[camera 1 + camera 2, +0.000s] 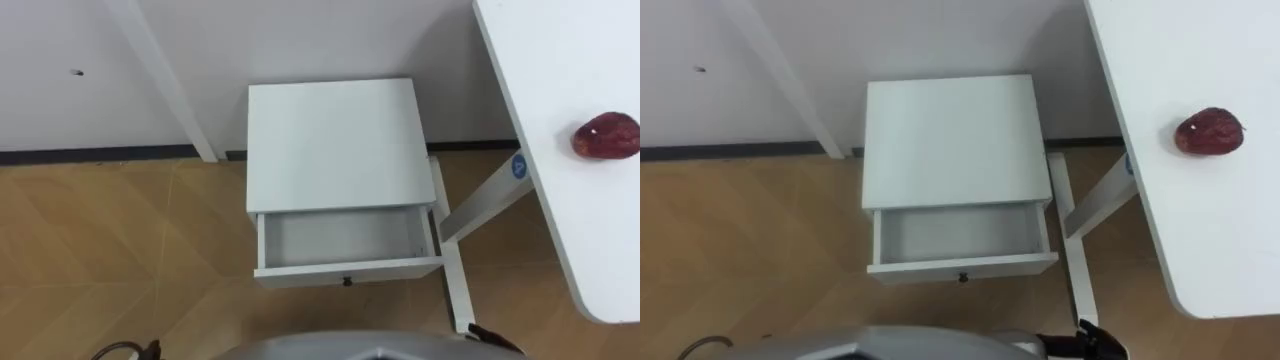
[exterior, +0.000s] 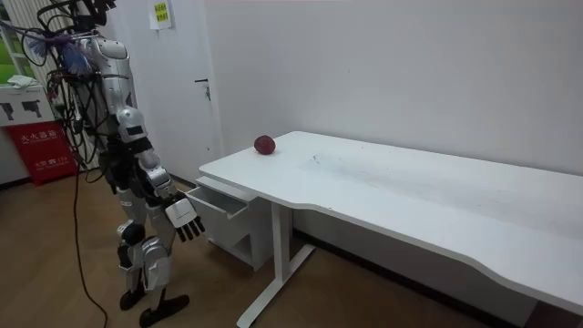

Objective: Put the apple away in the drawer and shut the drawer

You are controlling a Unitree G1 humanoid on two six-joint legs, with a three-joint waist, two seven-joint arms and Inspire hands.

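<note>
The dark red apple [image 1: 606, 136] lies on the white surface [image 1: 560, 80] near its end, well apart from the drawer [image 1: 347, 270]. The white drawer, a small dark knob [image 1: 347, 281] on its front, stands pulled open from a low white cabinet [image 1: 340, 145].

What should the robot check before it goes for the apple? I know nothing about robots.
1. Drawer open: ok, it is pulled out of the cabinet.
2. Room in the drawer: ok, nothing lies in it.
3. Apple free to grasp: ok, it sits alone near the table edge.
4. Right hand free: ok, its fingers are relaxed and hold nothing.
5. Apple within reach from where the robot stands, before the cabinet: cannot tell.
</note>
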